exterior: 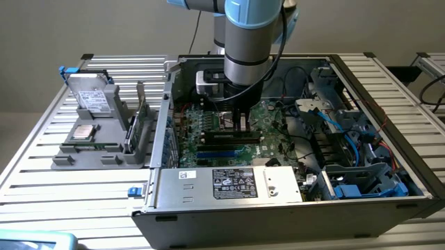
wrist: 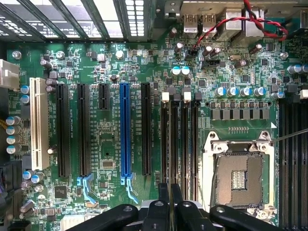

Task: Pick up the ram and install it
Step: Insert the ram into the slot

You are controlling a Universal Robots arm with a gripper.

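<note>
The claw is pinched shut on the ram – the stick stands edge-up in a black slot of the green motherboard, beside the bare CPU socket. Around it is the open computer case, lying on a slatted metal table – a grey parts holder sits at the exterior view's left, before a plain wall.

Tool above mobo, inside PC case
</note>
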